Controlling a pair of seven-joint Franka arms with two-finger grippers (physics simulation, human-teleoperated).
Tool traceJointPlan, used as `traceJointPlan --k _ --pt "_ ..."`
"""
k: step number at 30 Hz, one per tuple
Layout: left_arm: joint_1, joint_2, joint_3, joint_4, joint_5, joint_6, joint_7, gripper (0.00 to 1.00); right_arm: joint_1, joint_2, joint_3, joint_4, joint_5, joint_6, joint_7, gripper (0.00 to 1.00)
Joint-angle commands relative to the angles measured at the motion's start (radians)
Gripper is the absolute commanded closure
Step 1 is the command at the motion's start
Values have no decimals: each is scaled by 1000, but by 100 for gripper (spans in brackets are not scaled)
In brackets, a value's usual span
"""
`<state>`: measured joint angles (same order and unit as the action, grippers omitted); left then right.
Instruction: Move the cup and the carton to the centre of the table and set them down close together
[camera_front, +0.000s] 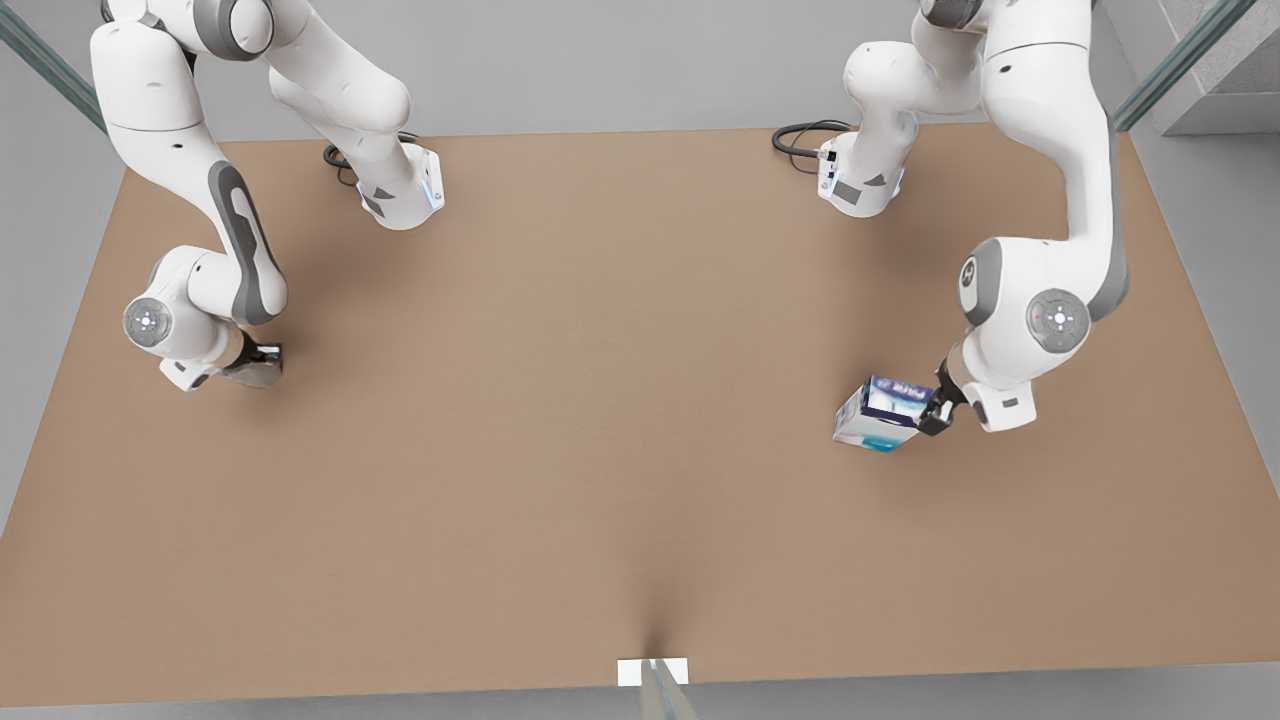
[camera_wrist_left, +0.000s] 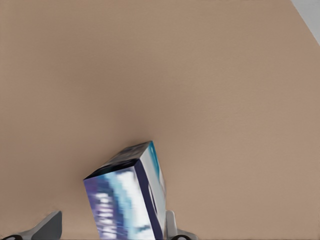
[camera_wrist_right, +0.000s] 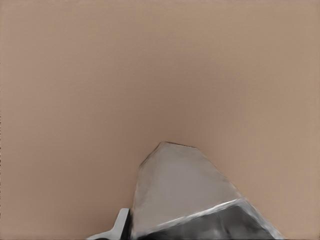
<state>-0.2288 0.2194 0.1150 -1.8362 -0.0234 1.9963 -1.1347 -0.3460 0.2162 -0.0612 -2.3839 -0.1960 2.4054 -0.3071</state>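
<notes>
1 gripper gripping, left gripper (camera_front: 938, 408) open around tilted carton (camera_front: 880, 413) (long axis toward table (camera_front: 600, 400) centre), right gripper (camera_front: 262, 362) clasps cup (camera_front: 255, 372)

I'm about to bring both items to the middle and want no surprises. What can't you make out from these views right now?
- Carton lettering: blurred in the left wrist view, too small in the front view.
- Carton's lower end: cut off by the left wrist view's edge at the left hand.
- Cup: its base runs past the right wrist view's edge; in the front view the right hand covers most of it.
- Cup's handle tab: cannot tell.
</notes>
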Motion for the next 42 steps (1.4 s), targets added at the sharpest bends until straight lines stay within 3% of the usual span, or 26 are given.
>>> traceJointPlan --k 1,14,20,22,25,33,42 --pt "2 8 0 0 0 9 -26 0 1 0 0 2 -3 -2 2 79" --pt "8 48 -1 0 -1 21 -120 0 27 -15 4 77 -3 -126 2 79" --pt "8 57 -3 0 -1 7 -135 0 179 -20 14 370 3 -413 6 79" --pt "8 60 -3 0 -1 4 -143 0 194 -20 109 422 44 -470 22 79" --pt "8 80 -3 0 -6 6 -143 0 329 -9 124 511 59 -489 109 79" --pt "9 112 -3 0 -9 4 -171 0 639 233 112 816 82 -489 497 79" --pt "8 121 -5 0 -10 -13 -174 0 852 571 81 1247 78 -488 790 79"
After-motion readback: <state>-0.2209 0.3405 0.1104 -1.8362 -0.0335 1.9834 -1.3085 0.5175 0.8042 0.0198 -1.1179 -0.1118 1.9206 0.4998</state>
